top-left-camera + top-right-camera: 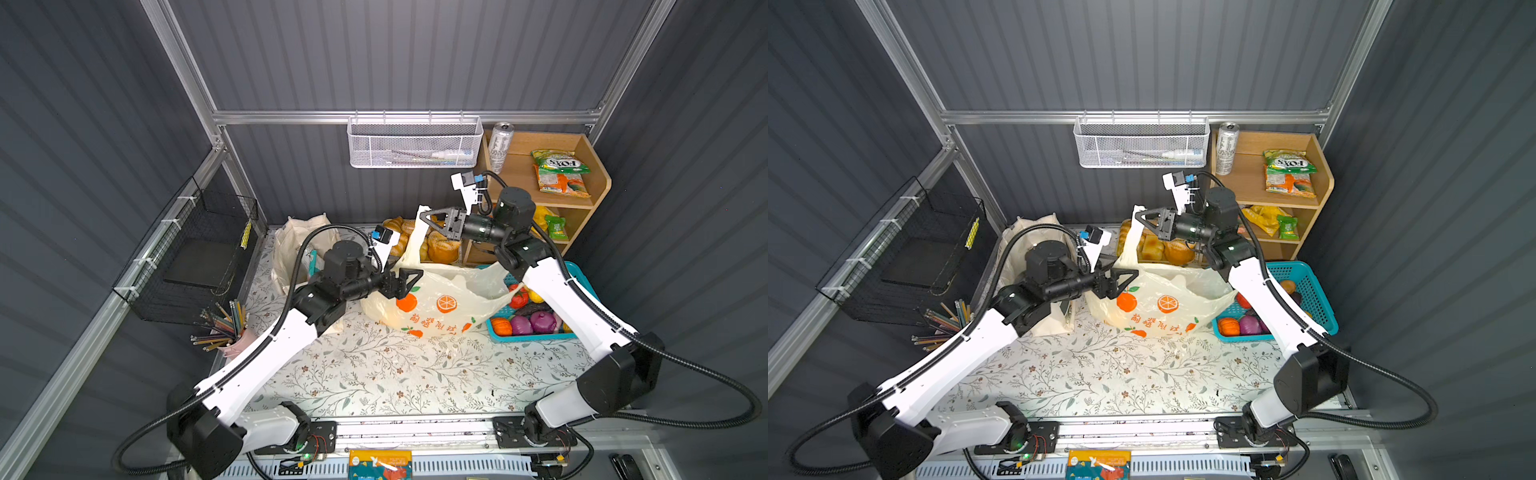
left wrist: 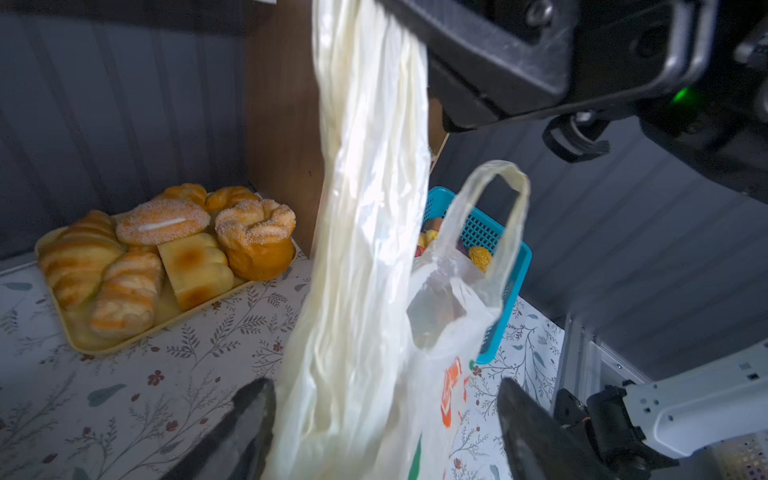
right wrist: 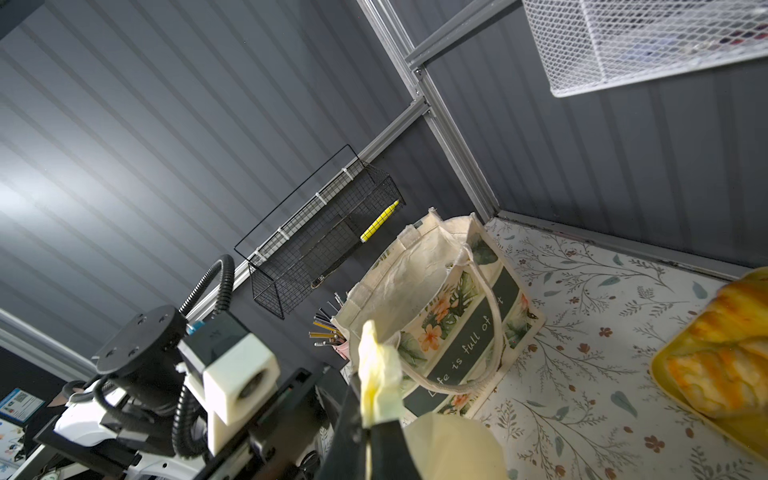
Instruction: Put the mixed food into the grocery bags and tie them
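The thin pale-yellow plastic grocery bag (image 1: 432, 307) (image 1: 1154, 307) with orange prints sits mid-table. My right gripper (image 1: 422, 216) (image 1: 1138, 214) (image 3: 370, 419) is shut on one of its handles (image 3: 376, 370) and holds it stretched upward (image 2: 365, 166). My left gripper (image 1: 415, 277) (image 1: 1130, 277) (image 2: 386, 415) is open at the bag's left side, its fingers either side of the stretched plastic. The bag's other handle loop (image 2: 498, 208) hangs free. The cream canvas tote (image 1: 295, 245) (image 1: 1021, 237) (image 3: 436, 299) stands at the back left. Toy fruits and vegetables (image 1: 532, 320) lie in the teal basket (image 1: 532, 338). The white can (image 1: 500, 145) stands on the shelf.
A yellow tray of bread (image 2: 145, 257) lies behind the bag. The wooden shelf (image 1: 598, 183) at the back right holds snack packets (image 1: 559, 170). A white mesh basket (image 1: 415, 143) hangs on the back wall, a black wire basket (image 1: 199, 249) on the left wall, above a pencil cup (image 1: 226, 328).
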`<action>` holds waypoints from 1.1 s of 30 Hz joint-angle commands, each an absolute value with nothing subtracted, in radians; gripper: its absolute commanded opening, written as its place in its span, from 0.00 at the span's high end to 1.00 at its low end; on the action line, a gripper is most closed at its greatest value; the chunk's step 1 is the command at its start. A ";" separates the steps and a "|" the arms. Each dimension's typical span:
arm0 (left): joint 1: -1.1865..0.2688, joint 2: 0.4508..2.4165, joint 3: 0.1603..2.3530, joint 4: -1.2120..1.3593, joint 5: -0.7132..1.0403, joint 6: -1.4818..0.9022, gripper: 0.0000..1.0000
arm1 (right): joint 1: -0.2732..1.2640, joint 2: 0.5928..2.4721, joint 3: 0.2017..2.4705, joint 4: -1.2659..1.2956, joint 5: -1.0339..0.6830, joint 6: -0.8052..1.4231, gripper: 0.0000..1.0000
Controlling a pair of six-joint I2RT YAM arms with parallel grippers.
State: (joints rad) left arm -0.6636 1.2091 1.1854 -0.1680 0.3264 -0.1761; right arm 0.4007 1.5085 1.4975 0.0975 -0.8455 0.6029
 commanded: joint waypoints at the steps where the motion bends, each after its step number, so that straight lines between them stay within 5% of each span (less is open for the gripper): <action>1: -0.655 1.184 1.260 -0.276 0.375 -0.026 0.14 | 0.403 1.462 1.505 0.062 -0.905 0.574 1.00; 12: -0.655 1.433 1.405 -0.068 0.500 -0.024 0.14 | 0.426 1.431 1.479 0.044 -0.885 0.574 1.00; 14: -0.655 1.461 1.402 -0.014 0.503 -0.056 0.20 | 0.429 1.433 1.475 0.051 -0.883 0.578 1.00; 19: -0.655 1.471 1.292 0.117 0.504 -0.133 0.53 | 0.429 1.421 1.467 0.063 -0.859 0.583 1.00; 31: -0.655 1.435 1.101 0.340 0.411 -0.275 0.51 | 0.428 1.416 1.453 0.066 -0.833 0.593 1.00; 33: -0.655 1.446 1.098 0.392 0.396 -0.302 0.43 | 0.427 1.414 1.445 0.071 -0.833 0.597 1.00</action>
State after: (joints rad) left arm -0.6556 1.4643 1.1019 0.2695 0.4301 -0.2367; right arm 0.4263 1.4391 1.4593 0.0425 -0.8371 0.5884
